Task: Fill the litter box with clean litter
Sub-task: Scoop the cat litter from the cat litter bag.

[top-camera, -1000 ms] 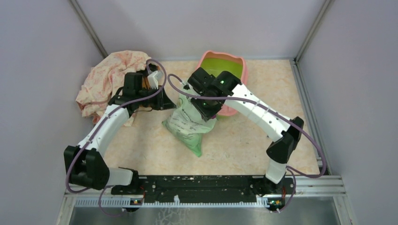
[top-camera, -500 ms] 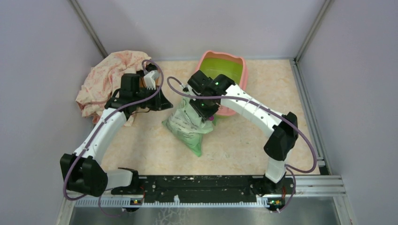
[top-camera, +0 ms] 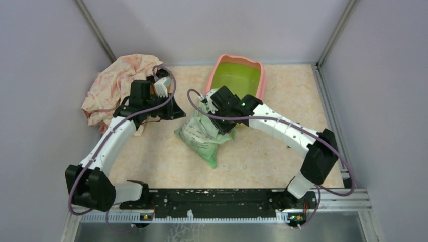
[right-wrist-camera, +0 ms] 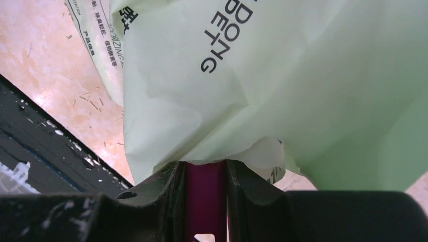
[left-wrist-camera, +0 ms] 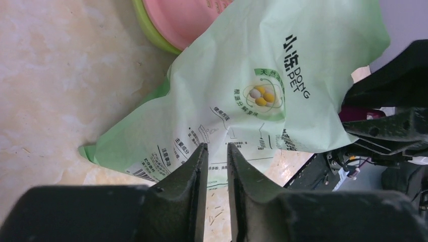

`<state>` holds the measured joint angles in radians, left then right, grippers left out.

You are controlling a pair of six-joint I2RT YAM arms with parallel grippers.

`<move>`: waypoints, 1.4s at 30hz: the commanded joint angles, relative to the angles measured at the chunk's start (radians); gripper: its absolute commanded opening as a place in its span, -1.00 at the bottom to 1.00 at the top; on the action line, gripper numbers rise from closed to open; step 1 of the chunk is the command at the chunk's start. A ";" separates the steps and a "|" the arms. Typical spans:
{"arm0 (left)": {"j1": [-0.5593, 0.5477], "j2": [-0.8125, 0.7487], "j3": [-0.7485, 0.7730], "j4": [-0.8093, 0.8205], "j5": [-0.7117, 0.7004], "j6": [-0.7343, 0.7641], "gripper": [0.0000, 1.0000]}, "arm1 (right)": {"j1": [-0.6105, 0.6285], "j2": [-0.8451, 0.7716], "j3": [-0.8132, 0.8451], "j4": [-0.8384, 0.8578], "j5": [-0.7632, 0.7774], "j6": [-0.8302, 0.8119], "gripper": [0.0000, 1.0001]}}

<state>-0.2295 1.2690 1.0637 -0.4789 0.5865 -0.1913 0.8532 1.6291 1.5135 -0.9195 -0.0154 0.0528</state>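
Gripping the scoop (right-wrist-camera: 204,201) under the bag (top-camera: 202,138) with my right gripper (right-wrist-camera: 204,169). My left gripper (left-wrist-camera: 216,151) is narrow and empty beside the bag. The box (top-camera: 237,80) sits open-side-up beyond the bag, its long axis pointing away from it.

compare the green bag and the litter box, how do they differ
The bag is soft, crumpled and printed with text; the litter box is rigid, open-topped and pink-rimmed. The bag lies nearer the arms; the litter box sits behind it by the far wall. Both are partly green.
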 commanded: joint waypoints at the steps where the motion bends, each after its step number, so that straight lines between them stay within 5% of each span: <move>1: 0.001 -0.002 -0.016 0.042 0.014 -0.024 -0.33 | 0.068 -0.139 -0.103 0.259 0.007 -0.048 -1.00; 4: 0.002 0.016 -0.005 0.119 0.056 -0.047 -0.11 | 0.125 -0.183 -0.160 0.318 0.061 -0.092 -1.00; 19: 0.016 -0.094 -0.032 0.136 0.250 -0.074 0.09 | 0.373 -0.247 -0.267 0.495 0.091 -0.091 -1.00; 34: 0.016 -0.489 -0.271 -0.056 -0.080 -0.254 -0.05 | 0.487 -0.172 -0.208 0.414 0.010 -0.060 -1.00; 42: 0.016 -0.553 -0.329 -0.047 -0.080 -0.291 -0.11 | 0.499 -0.260 -0.247 0.487 0.126 -0.013 -1.00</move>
<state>-0.2115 0.7101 0.7700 -0.5022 0.5251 -0.4541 1.3010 1.4410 1.2621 -0.5674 0.2199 -0.0006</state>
